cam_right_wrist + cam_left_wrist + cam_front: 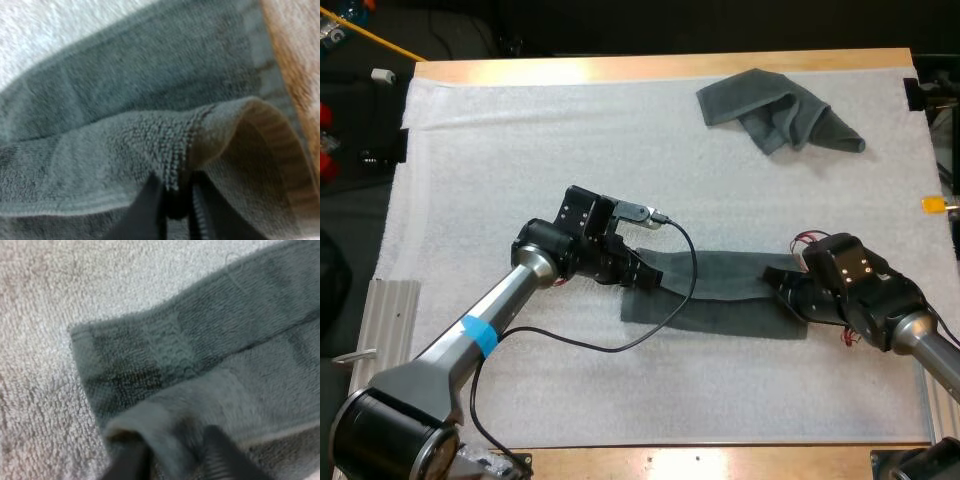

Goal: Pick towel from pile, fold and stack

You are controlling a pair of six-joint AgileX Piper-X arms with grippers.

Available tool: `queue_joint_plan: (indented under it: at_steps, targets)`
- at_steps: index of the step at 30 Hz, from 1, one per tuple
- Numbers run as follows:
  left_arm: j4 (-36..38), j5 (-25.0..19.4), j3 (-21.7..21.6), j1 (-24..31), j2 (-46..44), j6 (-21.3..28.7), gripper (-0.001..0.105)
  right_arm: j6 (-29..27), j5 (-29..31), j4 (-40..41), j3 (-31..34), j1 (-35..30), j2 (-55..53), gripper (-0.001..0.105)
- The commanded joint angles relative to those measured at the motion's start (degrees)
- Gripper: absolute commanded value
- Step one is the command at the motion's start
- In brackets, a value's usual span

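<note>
Towel (720,292) pinched: left pincer (645,277), right pincer (782,286).

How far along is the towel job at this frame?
Done: one towel lies spread on the mat, apart from the crumpled towel at the far side. In hand: the left gripper and right gripper each pinch an end of it, edge lifted, apparently mid-fold. Left: finishing the fold, stacking it, then the crumpled towel.

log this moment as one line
left gripper: shut on spread towel, left end | right gripper: shut on spread towel, right end | crumpled towel: far right of white mat, untouched
</note>
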Motion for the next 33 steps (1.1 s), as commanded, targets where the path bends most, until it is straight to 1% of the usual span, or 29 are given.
queue_joint_plan:
  at_steps: [1, 2, 3, 4, 5, 7, 9, 11, 13, 14, 16, 20, 22, 23, 25, 28, 31, 33]
  targets:
    - [-0.2, 0.1, 0.0, 0.0, 0.0, -0.2, 0.047, -0.3, -0.3, -2.0, 0.0, -0.3, -0.1, 0.028]
    - [-0.5, 0.1, 0.0, 0.0, -0.1, -0.2, 0.049, -0.3, -0.3, -2.9, 0.0, -0.3, -0.1, 0.032]
    - [-1.0, 0.1, 0.0, 0.0, -0.1, -0.2, 0.054, -0.3, -0.7, -4.3, 0.0, -0.3, -0.1, 0.042]
    - [-2.0, 0.3, 0.0, 0.0, -0.1, -0.2, 0.055, -0.3, -1.0, -6.1, 0.0, -0.3, -0.1, 0.049]
    - [-2.6, 0.6, 0.0, 0.0, -0.1, -0.2, 0.056, -0.3, -1.0, -7.3, 0.0, -0.3, -0.1, 0.051]
    - [-3.9, 2.2, -0.2, 0.0, -0.1, -0.2, 0.056, -0.3, -1.0, -10.5, 0.0, -0.3, -0.1, 0.052]
    - [-3.6, 3.0, -0.8, 0.0, -0.1, -0.2, 0.056, -0.4, -1.0, -11.7, 0.0, -0.3, -0.1, 0.052]
    - [-2.5, 3.0, -1.2, 0.0, -0.9, 0.2, 0.056, -1.1, -1.1, -11.8, 0.0, -0.3, -0.2, 0.052]
    - [-1.5, 2.4, -1.1, 0.0, -2.7, 0.6, 0.056, -4.0, -1.1, -11.3, 0.0, -0.3, -1.0, 0.052]
    - [-1.3, 2.3, -1.1, 0.0, -3.4, 0.9, 0.056, -4.5, -1.1, -11.2, 0.0, -0.3, -1.3, 0.052]
    - [-0.3, 2.2, -1.1, 0.0, -6.3, 2.4, 0.056, -7.0, -1.0, -9.4, -0.3, -0.3, -2.9, 0.052]
    - [2.2, 2.2, -1.1, 0.0, -11.5, 2.6, 0.056, -13.2, 0.0, -3.8, -1.7, -0.3, -5.9, 0.052]
    - [3.5, 2.3, -1.1, 0.0, -15.0, 2.6, 0.056, -17.3, 0.2, 0.8, -3.0, -0.3, -7.9, 0.052]
    - [4.0, 2.4, -1.1, 0.0, -16.1, 2.6, 0.056, -18.1, 0.3, 2.4, -3.4, -0.3, -8.3, 0.052]
    - [6.2, 2.7, -1.1, 0.0, -20.0, 2.4, 0.056, -21.4, 1.1, 7.9, -4.9, -0.3, -10.4, 0.052]
    - [9.2, 2.7, -1.1, 0.0, -24.7, 2.3, 0.056, -23.9, 3.0, 12.9, -6.4, -0.3, -13.1, 0.052]
    - [12.6, 2.7, -1.1, 0.0, -30.1, 1.3, 0.056, -24.0, 4.1, 16.8, -7.5, -0.3, -16.2, 0.052]
    - [14.3, 3.6, -1.1, 0.0, -33.3, 0.6, 0.056, -24.0, 4.2, 18.5, -7.8, -0.3, -18.4, 0.052]
